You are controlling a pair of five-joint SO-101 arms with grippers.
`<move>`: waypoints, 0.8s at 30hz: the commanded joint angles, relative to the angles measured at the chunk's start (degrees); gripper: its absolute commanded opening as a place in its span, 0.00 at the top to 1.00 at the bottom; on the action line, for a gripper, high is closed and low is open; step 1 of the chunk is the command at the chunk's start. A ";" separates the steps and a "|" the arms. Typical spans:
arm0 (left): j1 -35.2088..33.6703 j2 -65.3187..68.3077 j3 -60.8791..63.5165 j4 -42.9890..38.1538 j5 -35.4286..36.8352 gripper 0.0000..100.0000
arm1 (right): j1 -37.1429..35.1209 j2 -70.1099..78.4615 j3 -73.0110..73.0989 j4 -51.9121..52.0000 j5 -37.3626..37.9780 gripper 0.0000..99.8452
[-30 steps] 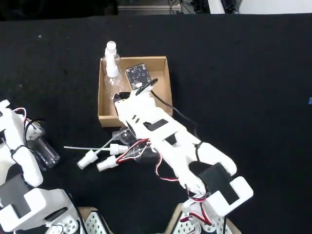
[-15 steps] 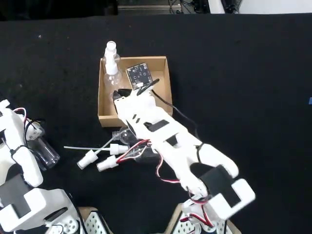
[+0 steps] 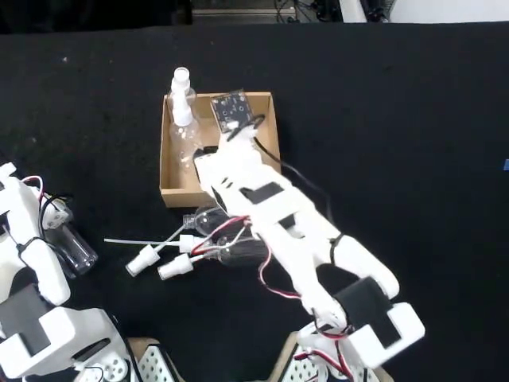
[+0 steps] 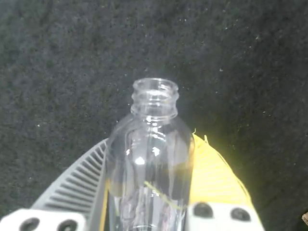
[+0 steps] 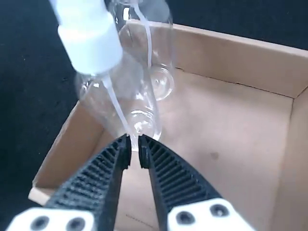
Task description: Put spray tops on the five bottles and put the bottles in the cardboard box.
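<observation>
The right gripper (image 5: pixel 134 144) sits inside the cardboard box (image 5: pixel 226 43), which stands toward the desk's (image 3: pixel 398 119) far edge, left of its middle. The jaws are all but together, with a thin slit between them and nothing in it. Their tips are just at the base of the capped bottle (image 5: pixel 120 91). That bottle's long axis runs away from the gripper, and it leans up toward the box's far left corner. Near the desk's left edge, the left gripper (image 4: pixel 150 142) is clamped on an open bottle (image 4: pixel 154 101) whose bare neck points away from the wrist. The next capping likely turns on the loose spray tops (image 3: pixel 144 259). They lie on the desk beyond the box's near wall, back toward the near edge from the right gripper and between the two arms. They lie roughly crosswise, close to two uncapped bottles (image 3: pixel 208 222) half under the right arm (image 3: pixel 278 223). Against the earlier frames, the right arm has pushed farther into the box toward its far wall. The bottles, the spray tops and the left arm lie as they did.
</observation>
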 commanded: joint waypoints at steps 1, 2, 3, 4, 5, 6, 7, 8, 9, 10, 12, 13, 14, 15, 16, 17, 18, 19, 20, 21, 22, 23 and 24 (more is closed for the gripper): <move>0.40 -3.16 -0.75 -0.70 0.53 0.97 | 1.14 1.63 -4.88 0.35 0.18 0.99; 0.40 -3.16 -0.75 -0.70 0.53 0.97 | 1.05 2.42 -5.14 -0.53 0.18 0.99; 0.40 -3.16 -0.75 -0.70 0.53 0.97 | 1.05 3.21 -5.32 -1.32 0.18 0.99; 0.40 -3.16 -0.75 -0.70 0.53 0.97 | 1.05 4.09 -5.49 -2.11 0.18 0.99; 0.40 -3.16 -0.75 -0.70 0.53 0.97 | 1.14 4.79 -5.58 -2.99 0.18 0.99; 0.40 -3.16 -0.75 -0.70 0.53 0.97 | 1.14 5.58 -5.58 -4.04 0.18 0.99; 0.40 -3.16 -0.75 -0.70 0.53 0.97 | 1.14 6.20 -5.58 -4.84 0.18 0.99; 0.40 -3.16 -0.75 -0.70 0.53 0.97 | 1.05 6.81 -5.58 -5.45 0.18 0.99; 0.40 -3.16 -0.75 -0.70 0.53 0.97 | 0.97 7.25 -5.58 -5.98 0.18 0.99; 0.40 -3.16 -0.75 -0.70 0.53 0.97 | 0.44 7.43 -5.58 -6.42 0.18 0.99; 0.40 -3.16 -0.75 -0.70 0.53 0.97 | -0.35 8.13 -5.58 -7.12 0.44 0.99; 0.40 -3.16 -0.75 -0.70 0.53 0.97 | -0.88 8.22 -5.58 -7.56 0.44 0.99; 0.40 -3.16 -0.75 -0.70 0.53 0.97 | -1.58 8.31 -5.41 -8.00 0.53 0.99; 0.40 -3.16 -0.75 -0.70 0.53 0.97 | -2.02 8.57 -5.41 -8.44 0.53 0.99; 0.40 -3.16 -0.75 -0.70 0.53 0.97 | -2.29 8.84 -5.41 -8.79 0.53 0.99; 0.40 -3.16 -0.75 -0.70 0.53 0.97 | -2.29 9.19 -5.49 -9.41 0.53 0.99; 0.40 -3.16 -0.66 -0.70 0.53 0.97 | -2.29 9.63 -5.49 -10.37 0.53 0.99; 0.40 -3.16 -0.66 -0.70 0.53 0.97 | -2.20 10.15 -5.49 -11.52 0.53 0.99; 0.40 -3.16 -0.57 -0.70 0.53 0.97 | -2.02 10.68 -5.49 -12.84 0.53 0.99; 0.40 -3.16 -0.57 -0.70 0.53 0.97 | -2.02 11.30 -5.49 -13.71 0.53 0.99; 0.48 -3.16 -0.75 -0.70 0.53 0.97 | -2.02 11.91 -5.49 -14.33 0.53 0.99; 0.48 -3.16 -0.84 -0.70 0.53 0.97 | -2.02 12.44 -5.49 -14.68 0.53 0.99; 0.48 -3.16 -0.84 -0.70 0.53 0.97 | -2.02 12.62 -5.49 -14.77 0.53 0.99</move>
